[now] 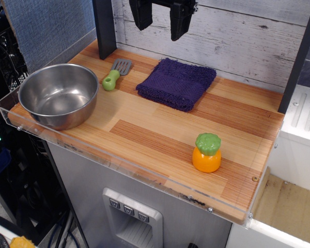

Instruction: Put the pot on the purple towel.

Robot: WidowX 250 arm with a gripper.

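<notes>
1. gripper [160,21]: hangs at the top of the view, above the back of the wooden counter [160,134], in front of the whitewashed plank wall [237,46]. its two dark fingers [180,23] stand apart with a clear gap between them; nothing is held.
2. pot [59,95]: shiny steel, upright and empty, at the counter's left end close to the clear plastic edge guard [10,103]. it rests on bare wood, well apart from the towel.
3. purple towel [176,82]: folded roughly square, lying flat near the back of the counter, below the gripper. nothing sits on it.
4. spatula [116,74]: grey slotted head, green handle, lying between pot and towel, touching neither.
5. orange toy with green top [207,153]: upright near the front right of the counter, well apart from everything else.
</notes>
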